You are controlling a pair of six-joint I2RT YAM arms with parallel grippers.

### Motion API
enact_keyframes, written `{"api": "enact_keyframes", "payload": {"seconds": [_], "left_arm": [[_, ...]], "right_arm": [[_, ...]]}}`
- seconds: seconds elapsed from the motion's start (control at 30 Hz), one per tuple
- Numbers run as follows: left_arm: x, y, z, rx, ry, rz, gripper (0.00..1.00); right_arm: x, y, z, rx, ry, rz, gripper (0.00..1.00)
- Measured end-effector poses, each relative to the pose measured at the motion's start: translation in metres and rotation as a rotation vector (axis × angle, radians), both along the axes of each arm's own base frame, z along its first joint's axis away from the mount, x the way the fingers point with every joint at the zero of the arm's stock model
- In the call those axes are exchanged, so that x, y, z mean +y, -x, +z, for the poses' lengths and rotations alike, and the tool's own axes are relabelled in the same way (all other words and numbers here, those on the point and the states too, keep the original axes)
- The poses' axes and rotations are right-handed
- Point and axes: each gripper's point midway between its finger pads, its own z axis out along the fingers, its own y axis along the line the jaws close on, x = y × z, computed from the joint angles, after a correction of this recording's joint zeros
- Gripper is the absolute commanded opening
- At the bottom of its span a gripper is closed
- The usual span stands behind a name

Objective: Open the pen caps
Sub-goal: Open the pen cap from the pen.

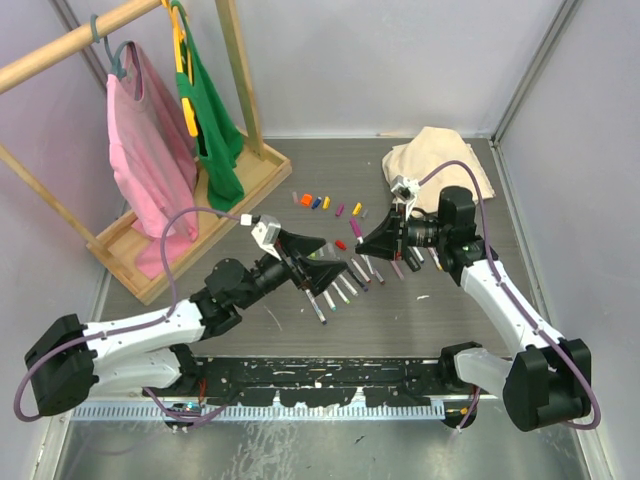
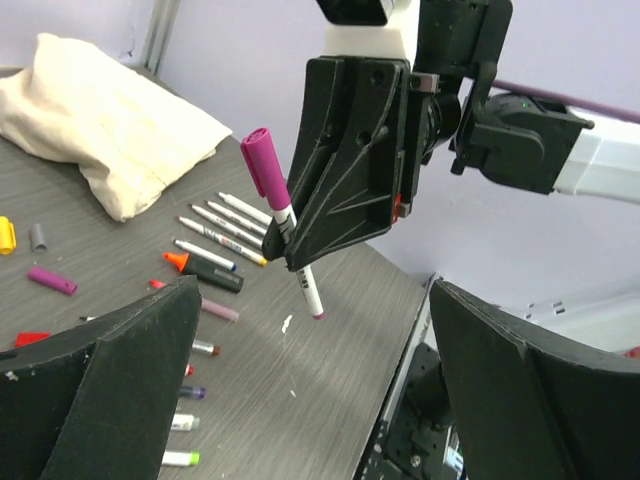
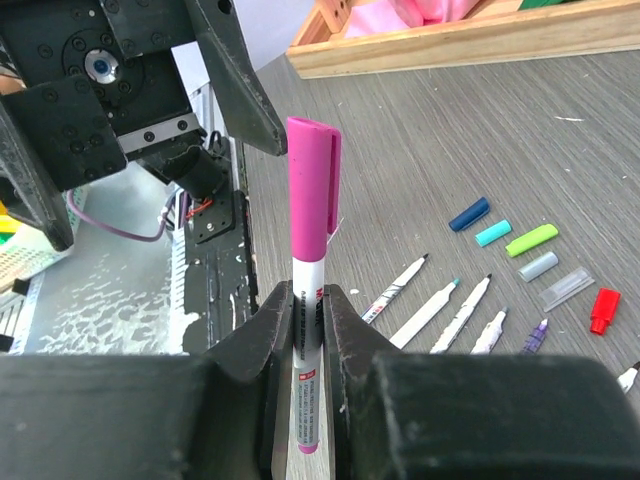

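The right gripper [image 3: 307, 300] is clamped narrow on the white barrel of a pen [image 3: 307, 345]. It holds the pen upright above the table [image 1: 390, 325], and the pink cap [image 3: 312, 190] is on its upper end, not yet pulled. The left gripper [image 1: 318, 258] faces it from the left, spread wide and holding nothing, with its fingers clear of the cap.

Below them, in the middle of the table, a row of pens [image 1: 345, 285] lies with bare tips. A scatter of loose pen caps [image 1: 322, 202] sits just beyond, on the far side. A cloth [image 1: 440, 160] lies at the far right and a clothes rack [image 1: 190, 215] stands at the far left.

Most of the job looks done, since the pens on the table appear to be open. The held pen is the one clearly left. Whether a capped pen hides in the row cannot be told.
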Motion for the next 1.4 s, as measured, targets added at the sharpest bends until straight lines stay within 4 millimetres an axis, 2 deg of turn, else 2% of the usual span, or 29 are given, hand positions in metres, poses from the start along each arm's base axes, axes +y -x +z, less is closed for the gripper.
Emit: {"api": "enact_keyframes", "payload": {"seconds": [0.1,0.23,0.43,0.67,0.87,1.0,1.13,1.3,1.4], "left_arm": [[0.005,0.0,-0.005,0.011,-0.04,-0.023,0.98],[0.012,-0.009,-0.011,0.046,-0.071,-0.027,0.98],[0.018,-0.019,-0.007,0.101,-0.039,-0.04,0.98],[0.011,-0.027,-0.008,0.178,0.015,-0.065,1.0],[0.001,-0.034,-0.011,0.251,0.052,-0.079,0.96],[-0.004,-0.038,-0.001,0.26,0.076,-0.082,0.89],[-0.009,-0.042,0.003,0.268,0.092,-0.087,0.74],[-0.028,-0.052,-0.001,0.293,0.083,-0.101,0.63],[-0.041,-0.045,-0.007,0.317,0.075,-0.115,0.61]], "right_arm": [[0.0,0.001,-0.001,0.002,0.005,0.011,0.01],[0.0,0.002,-0.004,0.011,0.009,0.025,0.01],[0.0,0.004,-0.006,0.029,0.012,0.041,0.01],[0.001,0.005,-0.007,0.026,0.011,0.051,0.01],[0.001,0.005,-0.008,0.034,0.014,0.054,0.01],[0.001,0.005,-0.008,0.032,0.013,0.055,0.01],[0.001,0.005,-0.008,0.036,0.014,0.055,0.01],[0.001,0.005,-0.009,0.04,0.015,0.056,0.01],[0.001,0.005,-0.01,0.043,0.017,0.054,0.01]]}}
